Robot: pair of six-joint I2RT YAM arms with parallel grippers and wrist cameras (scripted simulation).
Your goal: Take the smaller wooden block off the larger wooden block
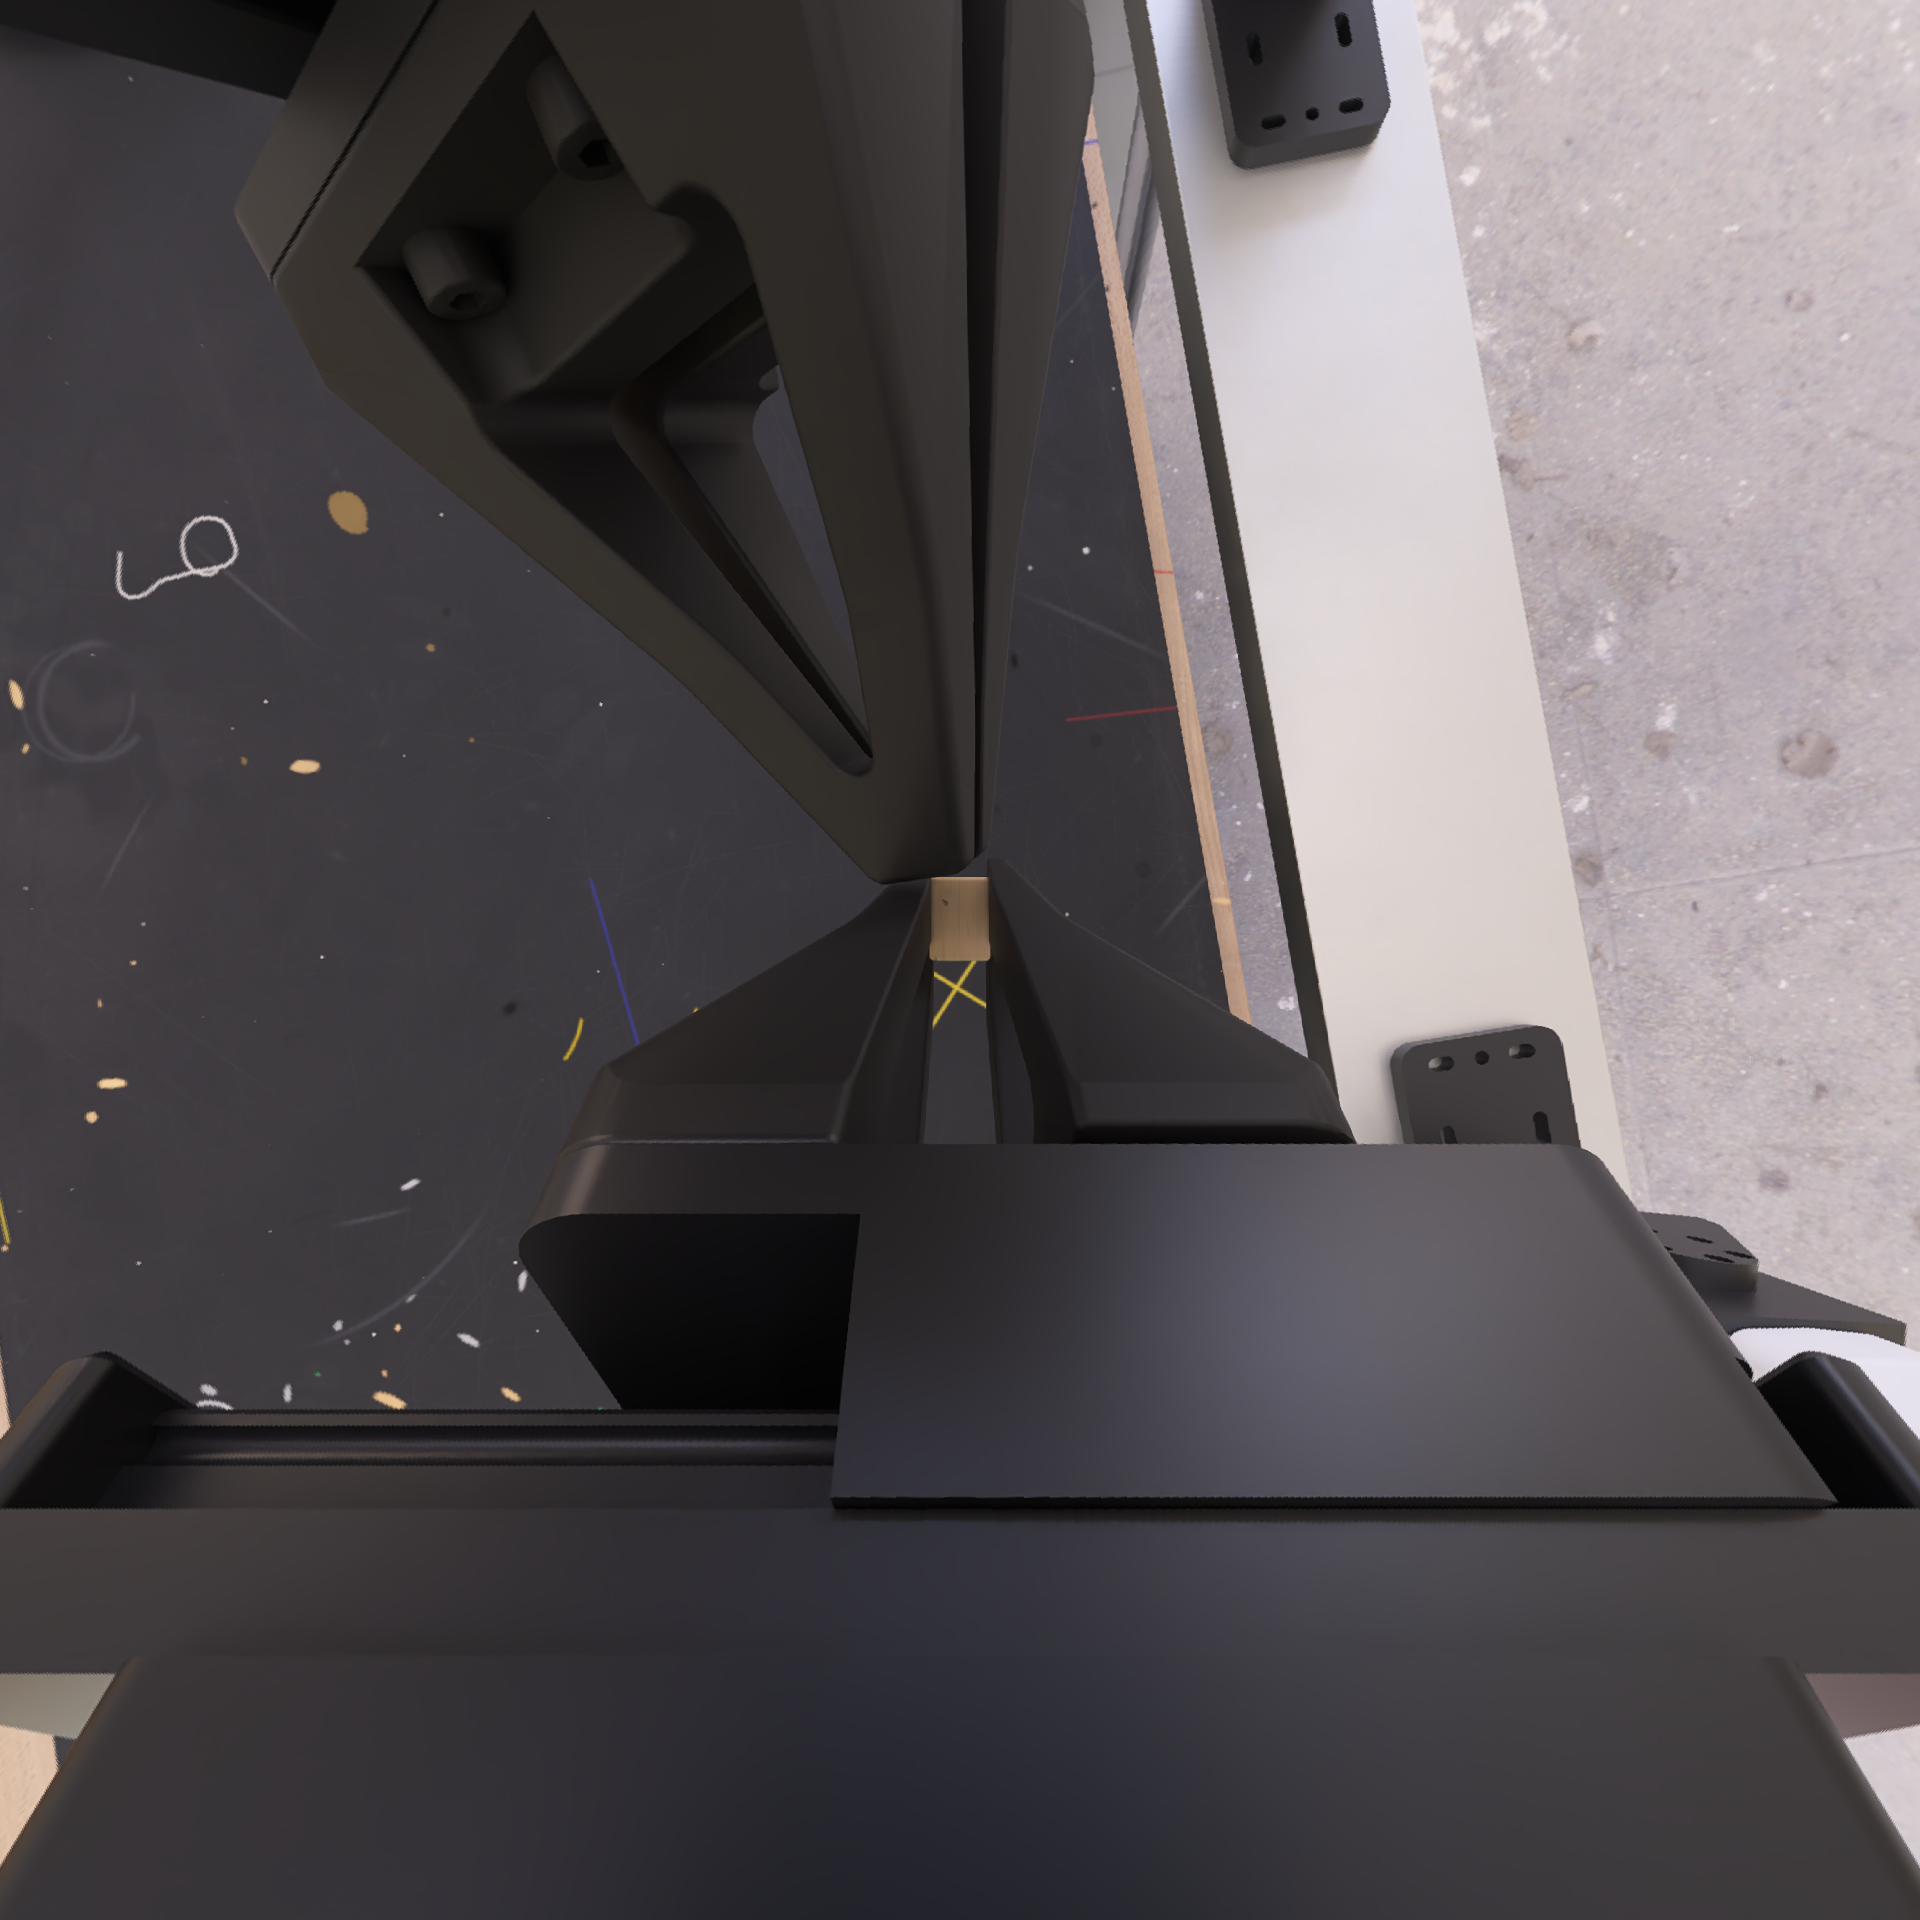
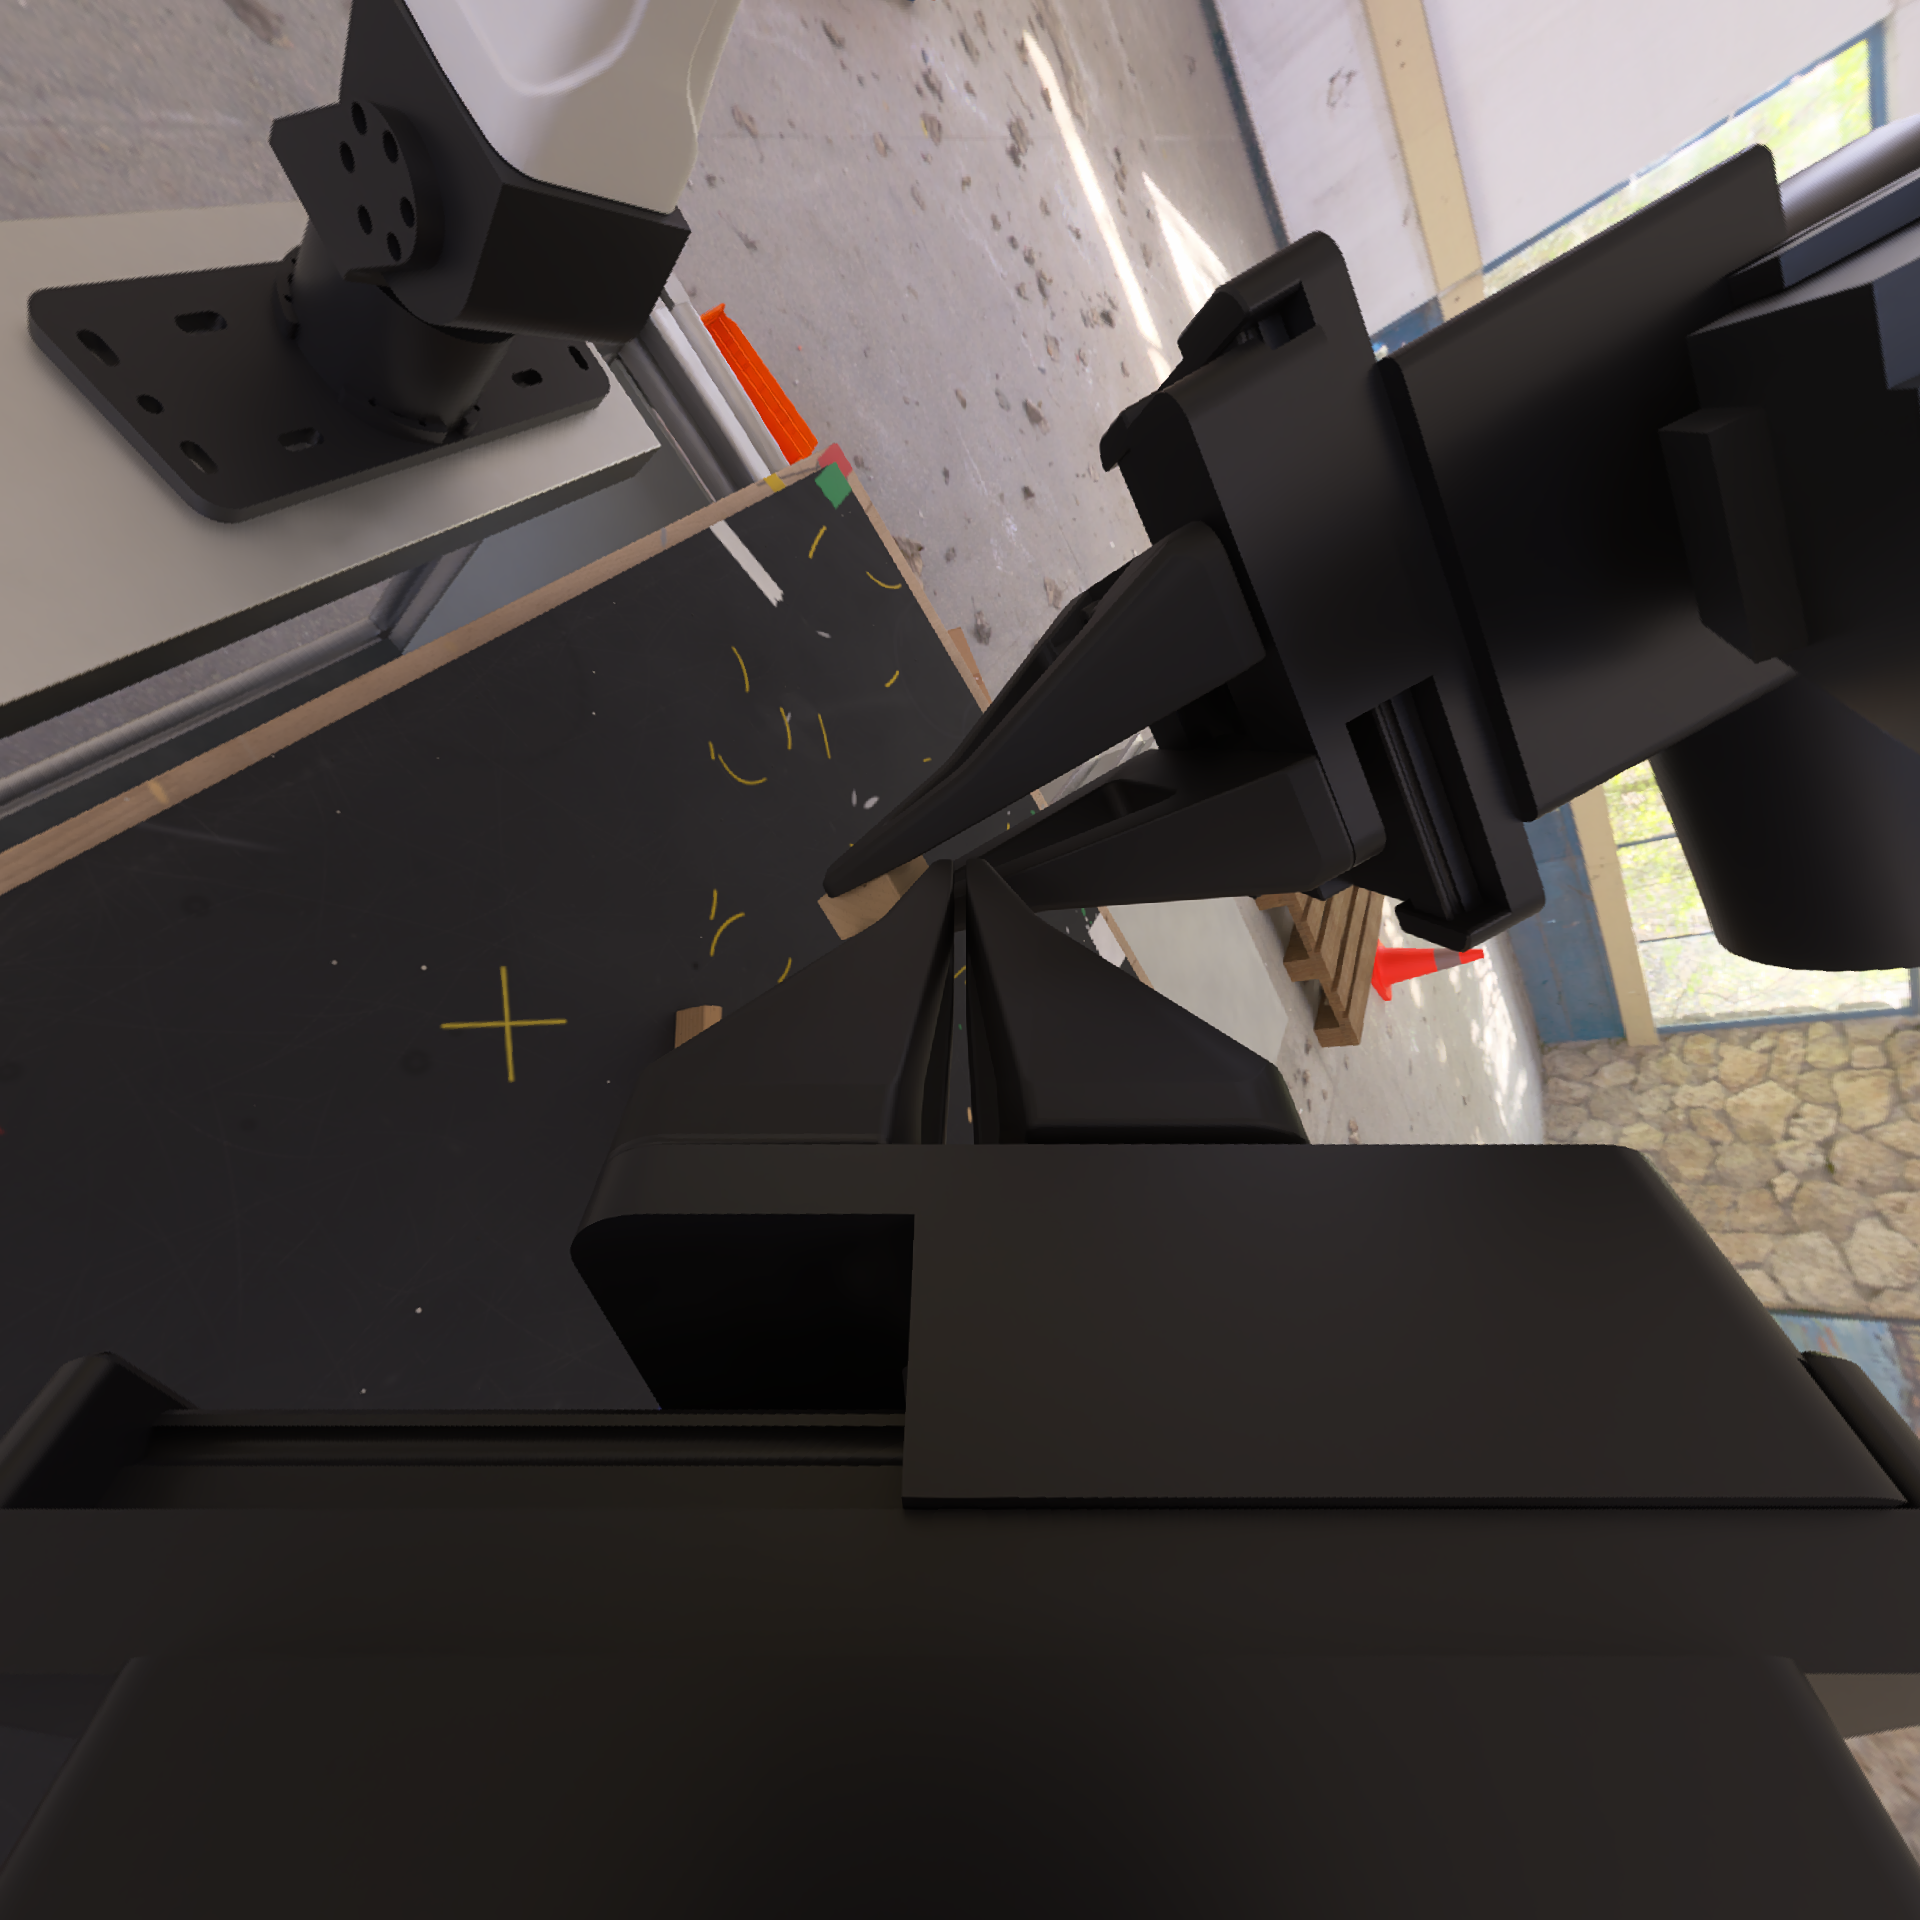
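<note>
My left gripper (image 1: 958, 891) is shut on a small light wooden block (image 1: 958, 925), held above the dark table (image 1: 312, 935). In the right wrist view the left gripper (image 2: 883, 883) reaches in from the right, and that block (image 2: 860, 909) shows at its fingertips. My right gripper (image 2: 958, 883) is shut and empty. Its tips sit right against the left gripper's tips and the held block, and it enters from the top of the left wrist view (image 1: 977, 847). A second wooden piece (image 2: 698, 1023) peeks out lower, mostly hidden behind my right finger, so I cannot tell its size.
The black table (image 2: 312, 1143) bears chalk marks, a yellow cross (image 2: 506, 1023) and a wooden edge (image 1: 1164, 582). A white beam (image 1: 1351, 520) with black mounting plates (image 1: 1304, 73) runs beside it. The left arm's base (image 2: 312, 364) stands on it. Concrete floor lies beyond.
</note>
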